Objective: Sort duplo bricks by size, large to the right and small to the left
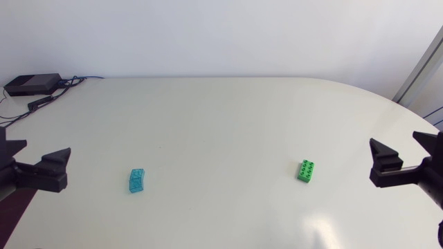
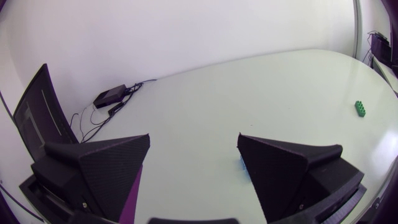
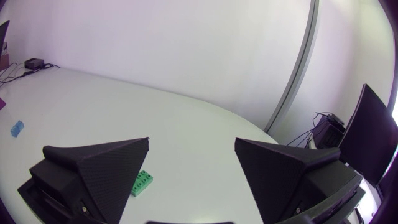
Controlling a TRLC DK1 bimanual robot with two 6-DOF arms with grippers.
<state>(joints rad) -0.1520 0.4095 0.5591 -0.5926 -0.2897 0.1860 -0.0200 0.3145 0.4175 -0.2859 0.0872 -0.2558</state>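
- Black left pincer [image 1: 40, 153] released, empty; translucent blue brick [image 1: 138, 180] just ahead, by one finger.
- Then green brick [image 1: 306, 170], ahead of the released, empty right pincer [image 1: 400, 143].
- Risk: off-centre closing could skid a brick across the smooth worktop [image 1: 221, 117].

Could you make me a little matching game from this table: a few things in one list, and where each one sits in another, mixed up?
Things:
1. blue brick
2. green brick
3. black box

Places:
A. at the far left corner
B. nearest the open right gripper
C. nearest the open left gripper

Pairs: 1-C, 2-B, 3-A
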